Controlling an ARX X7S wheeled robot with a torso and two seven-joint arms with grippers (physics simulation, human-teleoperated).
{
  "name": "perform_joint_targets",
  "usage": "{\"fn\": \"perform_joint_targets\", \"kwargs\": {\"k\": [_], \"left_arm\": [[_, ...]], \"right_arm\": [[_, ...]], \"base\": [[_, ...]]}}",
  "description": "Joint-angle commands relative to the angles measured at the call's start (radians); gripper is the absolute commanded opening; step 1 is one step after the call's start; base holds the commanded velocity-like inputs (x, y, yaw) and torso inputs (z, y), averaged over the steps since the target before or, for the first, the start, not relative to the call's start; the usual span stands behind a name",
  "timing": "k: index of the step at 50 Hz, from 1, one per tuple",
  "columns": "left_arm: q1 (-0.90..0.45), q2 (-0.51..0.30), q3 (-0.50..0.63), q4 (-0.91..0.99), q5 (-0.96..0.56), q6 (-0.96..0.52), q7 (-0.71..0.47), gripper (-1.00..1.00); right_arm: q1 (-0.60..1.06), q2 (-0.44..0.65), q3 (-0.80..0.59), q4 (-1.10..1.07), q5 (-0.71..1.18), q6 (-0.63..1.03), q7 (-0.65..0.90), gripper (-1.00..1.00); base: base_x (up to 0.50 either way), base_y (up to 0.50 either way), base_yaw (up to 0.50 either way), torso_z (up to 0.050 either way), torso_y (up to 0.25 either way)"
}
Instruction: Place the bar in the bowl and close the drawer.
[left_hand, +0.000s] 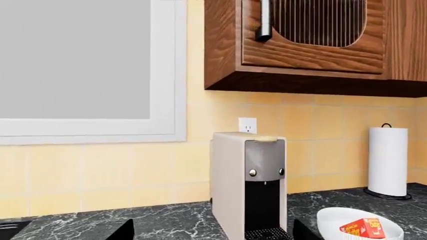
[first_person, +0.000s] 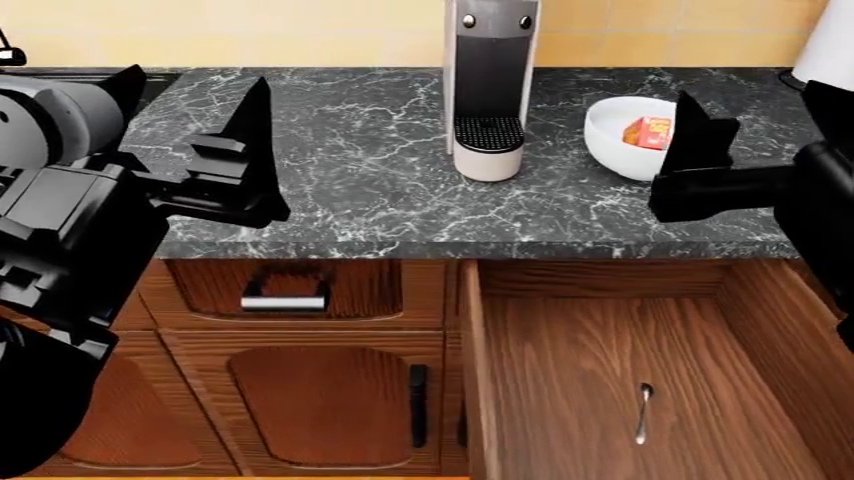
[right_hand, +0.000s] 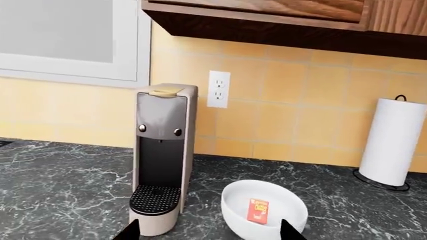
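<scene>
The small flat snack bar in its red and yellow wrapper lies inside the round glossy white bowl, leaning against the bowl's inner wall; the right wrist view shows it standing nearly on end there. The bowl rests on the black, white-veined marble tabletop, just beside the tall beige and grey coffee machine, on the side nearer my right arm. Farther along, by the yellow tiled wall, a white paper-towel roll on a black stand stands upright, well apart from the bowl. The wide, deep drawer of dark reddish-brown wood stands pulled out below the tabletop edge, and a small silver spoon lies on its floor. My left pincer hovers over the tabletop, well apart from the coffee machine, with its black fingers spread apart and nothing between them. My right pincer hovers near the front edge of the tabletop, just in front of the bowl, with its fingers also apart and holding nothing; in the right wrist view the two fingertips frame the coffee machine's base and the bowl. Left of the open drawer, a smaller drawer carries a silver handle.
</scene>
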Motion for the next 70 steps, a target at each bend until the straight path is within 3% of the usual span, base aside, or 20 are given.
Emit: {"fn": "perform_joint_targets", "kwargs": {"k": [1,33,46,70], "left_arm": [[0.002,-0.004,0.001,0.002,-0.005,0.005,-0.005,1.0],[0.008,-0.014,0.008,-0.002,-0.016,0.019,-0.014,1.0],[0.019,-0.016,0.011,-0.003,-0.01,0.032,-0.011,1.0],[0.028,-0.022,0.019,-0.003,-0.008,0.047,-0.011,1.0]], "right_arm": [[-0.031,0.011,0.006,-0.019,0.004,-0.018,-0.003,1.0],[-0.031,0.026,-0.015,-0.014,0.031,-0.061,0.006,1.0],[-0.063,0.024,-0.006,-0.035,-0.029,-0.079,-0.011,1.0],[-0.085,0.039,0.001,-0.042,-0.013,-0.109,0.0,1.0]], "base": [[0.0,0.5,0.0,0.0,0.0],[0.0,0.5,0.0,0.0,0.0],[0.0,0.0,-0.01,0.0,0.0],[-0.13,0.01,-0.5,0.0,0.0]]}}
